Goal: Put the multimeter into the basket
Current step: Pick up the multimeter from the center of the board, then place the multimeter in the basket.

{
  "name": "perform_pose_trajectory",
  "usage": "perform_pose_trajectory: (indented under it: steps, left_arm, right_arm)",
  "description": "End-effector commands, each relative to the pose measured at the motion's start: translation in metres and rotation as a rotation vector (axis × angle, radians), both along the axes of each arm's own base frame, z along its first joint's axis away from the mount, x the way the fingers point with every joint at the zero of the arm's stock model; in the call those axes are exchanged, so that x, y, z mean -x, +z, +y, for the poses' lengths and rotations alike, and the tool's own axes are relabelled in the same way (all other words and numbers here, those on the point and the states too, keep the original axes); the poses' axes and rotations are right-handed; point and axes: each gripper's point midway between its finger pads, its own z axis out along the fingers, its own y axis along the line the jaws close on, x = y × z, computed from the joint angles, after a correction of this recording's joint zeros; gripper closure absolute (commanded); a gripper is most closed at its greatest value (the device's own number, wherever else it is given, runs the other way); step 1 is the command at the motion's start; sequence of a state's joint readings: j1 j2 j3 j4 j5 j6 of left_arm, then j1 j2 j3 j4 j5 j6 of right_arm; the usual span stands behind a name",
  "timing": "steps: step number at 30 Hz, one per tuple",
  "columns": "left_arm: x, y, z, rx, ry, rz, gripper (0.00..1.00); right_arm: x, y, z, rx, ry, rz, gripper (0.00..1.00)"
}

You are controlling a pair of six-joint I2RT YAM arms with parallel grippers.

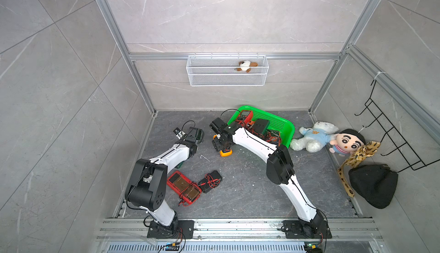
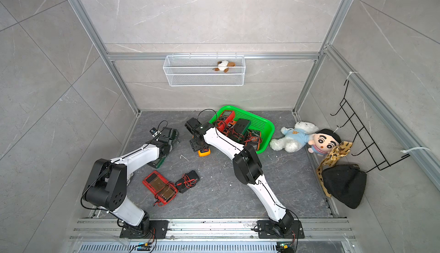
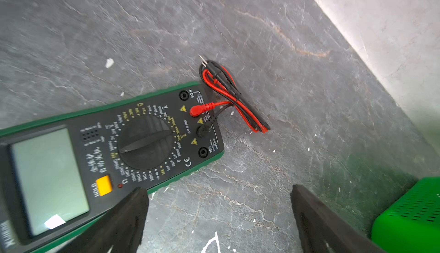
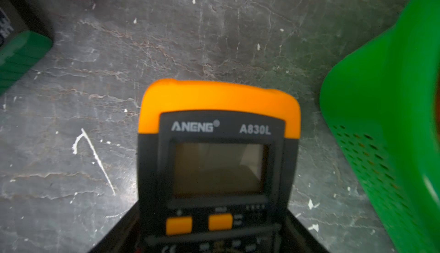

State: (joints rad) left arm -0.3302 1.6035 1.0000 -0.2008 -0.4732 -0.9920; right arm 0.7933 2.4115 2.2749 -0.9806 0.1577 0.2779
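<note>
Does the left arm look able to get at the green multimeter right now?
Probably yes. The left gripper hangs open right by the green multimeter, which lies face up with nothing on it; only its coiled leads lie alongside.

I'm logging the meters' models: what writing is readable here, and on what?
"ANENG": orange multimeter, above its screen.
"A830L": same meter, beside the brand.
"HOLD": green multimeter, by its yellow button.
"CE" and "20A": green multimeter, near its sockets.
Dial markings on both: too small or blurred.
</note>
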Motion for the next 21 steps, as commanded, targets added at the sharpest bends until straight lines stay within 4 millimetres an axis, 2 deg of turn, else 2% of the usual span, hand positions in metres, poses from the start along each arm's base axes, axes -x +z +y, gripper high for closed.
perform_pose_trajectory:
  steps: [1,6,8,12,16,21]
  left_arm:
    - [0.0,0.04,0.019,-0.056,0.06,-0.108,0.02]
    - [0.004,0.062,0.029,-0.096,0.089,-0.163,0.02]
    - [0.003,0.067,0.029,-0.104,0.084,-0.176,0.02]
    - [0.0,0.066,0.027,-0.098,0.074,-0.17,0.02]
    - [-0.005,0.06,0.018,-0.072,0.034,-0.159,0.02]
    - [-0.012,0.058,0.009,-0.056,-0.002,-0.153,0.02]
  right_arm:
    - [-0.004,0.074,-0.021,-0.025,-0.067,-0.117,1.0]
    - [-0.004,0.122,-0.046,-0.05,-0.151,-0.228,1.0]
    - [-0.005,0.136,-0.063,-0.042,-0.211,-0.268,1.0]
    - [-0.01,0.161,-0.111,-0.04,-0.363,-0.332,1.0]
    - [-0.016,0.168,-0.161,-0.055,-0.494,-0.36,1.0]
    - [-0.02,0.15,-0.23,-0.057,-0.677,-0.307,1.0]
